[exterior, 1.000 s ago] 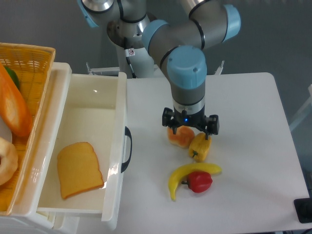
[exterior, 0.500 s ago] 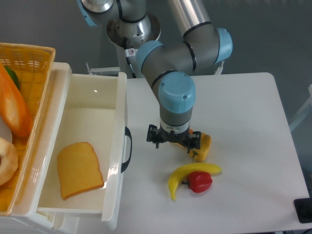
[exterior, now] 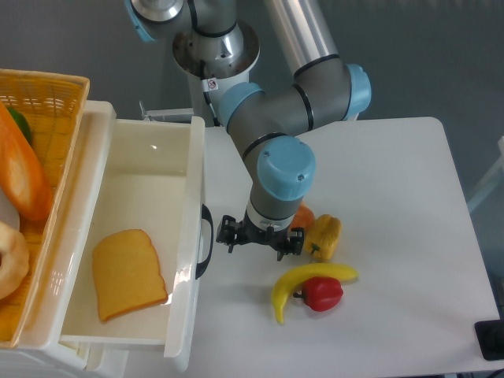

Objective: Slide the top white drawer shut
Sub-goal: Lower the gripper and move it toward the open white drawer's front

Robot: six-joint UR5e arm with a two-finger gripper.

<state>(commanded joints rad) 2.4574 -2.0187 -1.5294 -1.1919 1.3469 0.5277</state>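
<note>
From my one fixed camera, the top white drawer [exterior: 134, 236] stands pulled out at left, a bread slice [exterior: 127, 273] inside; its near corner is just inside the frame edge. The pincer [exterior: 259, 241] hovers over the tabletop [exterior: 394, 236] just right of the black handle [exterior: 205, 240], fingers spread, gripping nothing. The wrist hides most of an orange fruit [exterior: 304, 214].

Glossy white drawer [exterior: 150, 189] (black handle [exterior: 206, 240])
</note>
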